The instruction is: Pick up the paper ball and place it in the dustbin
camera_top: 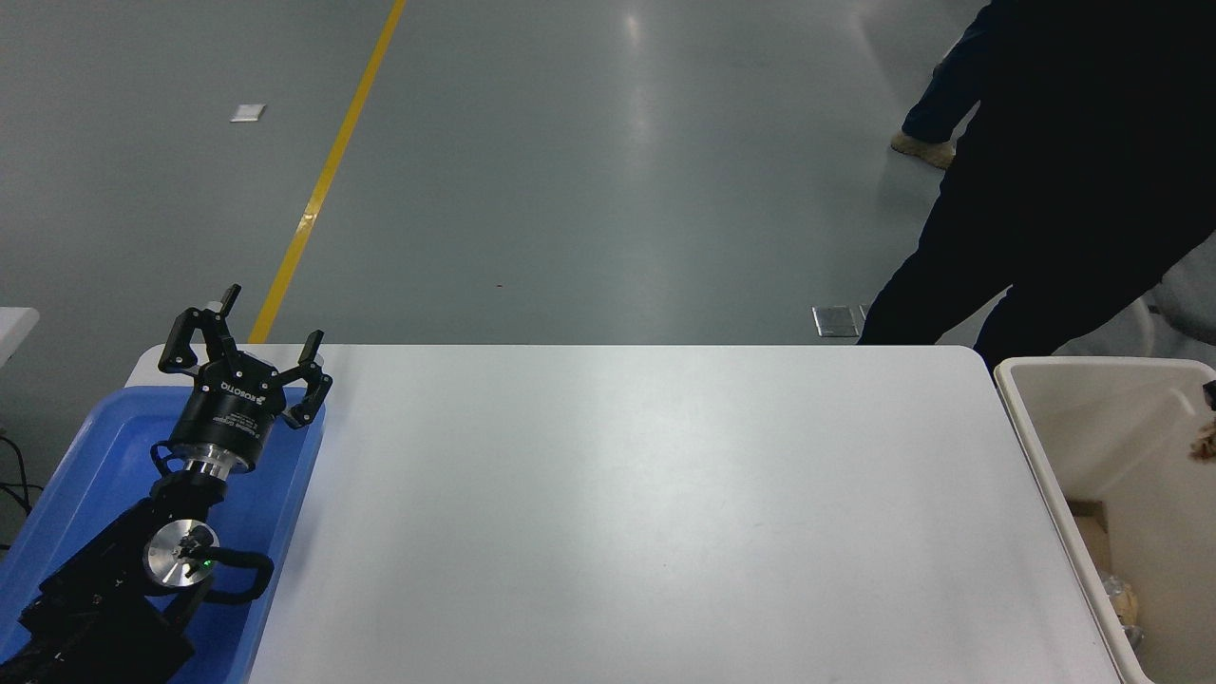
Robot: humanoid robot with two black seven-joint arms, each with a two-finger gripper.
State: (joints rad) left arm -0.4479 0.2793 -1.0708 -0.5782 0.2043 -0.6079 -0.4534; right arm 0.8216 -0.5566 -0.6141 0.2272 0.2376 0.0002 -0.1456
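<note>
The cream-beige dustbin [1024, 418] stands at the table's right end, cut off by the picture's edge. A tan-brown wrinkled bit, seemingly the paper ball [1205, 443], shows at the far right edge over the bin's opening. Just above it a small black part, seemingly my right gripper [1210, 392], pokes in from the edge; whether it grips the ball cannot be told. My left gripper [271, 318] is open and empty, parked at the lower left over the blue tray.
A shallow blue tray [95, 456] lies at the table's left end under my left arm. Crumpled paper [1126, 603] lies in the bin's bottom. A person in dark clothes [1064, 190] stands beyond the table's far right corner.
</note>
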